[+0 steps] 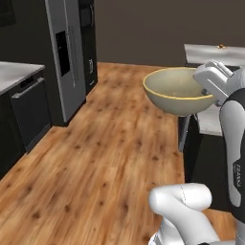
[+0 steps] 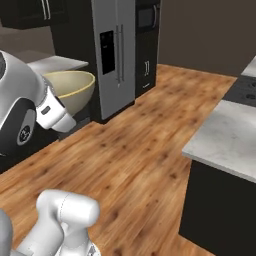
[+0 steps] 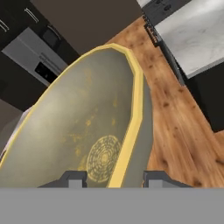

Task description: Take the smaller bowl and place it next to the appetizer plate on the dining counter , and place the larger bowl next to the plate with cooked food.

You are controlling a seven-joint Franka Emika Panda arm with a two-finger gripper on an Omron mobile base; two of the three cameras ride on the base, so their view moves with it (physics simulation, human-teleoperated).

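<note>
You're carrying the bowl (image 1: 178, 90) aloft over wood floor (image 1: 95, 158); jaws are clamping its yellow rim; bowl is holding nothing.

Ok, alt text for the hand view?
The gripper holds a yellow-rimmed bowl by its rim, one finger inside and one outside. Behind it are wood floor, a grey counter and a fridge.
</note>
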